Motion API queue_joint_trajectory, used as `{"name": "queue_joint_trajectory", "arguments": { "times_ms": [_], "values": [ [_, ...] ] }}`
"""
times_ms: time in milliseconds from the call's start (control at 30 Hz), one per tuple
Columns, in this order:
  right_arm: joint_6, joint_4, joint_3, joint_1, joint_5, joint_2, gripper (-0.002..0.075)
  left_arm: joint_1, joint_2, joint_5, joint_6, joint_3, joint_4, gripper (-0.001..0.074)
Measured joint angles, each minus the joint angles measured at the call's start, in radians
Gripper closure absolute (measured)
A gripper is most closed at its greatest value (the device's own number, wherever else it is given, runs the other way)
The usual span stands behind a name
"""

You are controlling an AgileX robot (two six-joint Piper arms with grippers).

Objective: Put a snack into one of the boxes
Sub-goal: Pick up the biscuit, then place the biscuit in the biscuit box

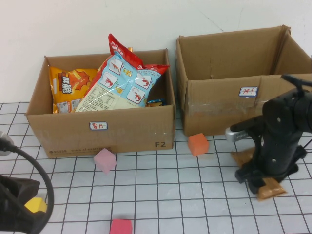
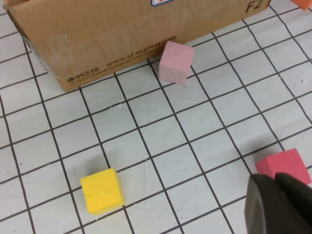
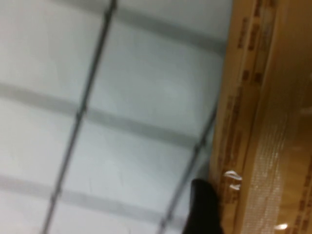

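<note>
A flat brown snack packet lies on the gridded table in front of the empty right box. My right gripper is lowered onto the packet, and the arm hides the packet's middle. In the right wrist view the packet fills one side, very close. The left box holds an orange bag and a blue-and-red shrimp-chip bag. My left gripper is shut and empty at the table's near left, well above the table top.
Foam cubes lie on the table: pink by the left box, orange by the right box, red at the front, yellow beside the left arm. A white wall stands behind the boxes.
</note>
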Motion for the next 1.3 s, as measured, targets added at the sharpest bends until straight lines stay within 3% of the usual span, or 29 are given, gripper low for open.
{"name": "queue_joint_trajectory", "arguments": {
  "times_ms": [167,467,567,700,900,1000,1167,1300],
  "values": [
    [-0.087,0.03,-0.015,0.01,0.125,-0.069,0.0264,0.0,0.0,0.0,0.0,0.0,0.0,0.0736],
    [-0.128,0.077,-0.036,0.068,0.15,-0.324,0.0264,0.0,0.0,-0.011,0.0,0.0,-0.049,0.0736],
    [-0.13,0.071,-0.072,0.072,0.041,-0.407,0.0264,0.0,0.0,-0.028,-0.003,0.0,-0.049,0.0736],
    [-0.131,-0.036,-0.106,0.072,-0.245,-0.438,0.0264,0.0,0.0,-0.04,-0.003,0.0,-0.049,0.0736],
    [-0.073,-0.136,-0.116,0.022,-0.673,-0.311,0.0264,0.0,0.0,-0.04,-0.003,0.0,-0.049,0.0736],
    [0.001,-0.129,-0.117,-0.007,-0.71,-0.218,0.0264,0.0,0.0,-0.04,-0.003,0.0,-0.049,0.0736],
    [0.09,-0.098,-0.126,-0.036,-0.644,-0.155,0.0164,0.0,0.0,-0.042,0.011,0.0,-0.049,0.0736],
    [0.059,-0.105,-0.133,-0.036,-0.611,-0.201,0.0195,0.0,-0.002,-0.056,0.011,0.0,-0.027,0.0736]
  ]
}}
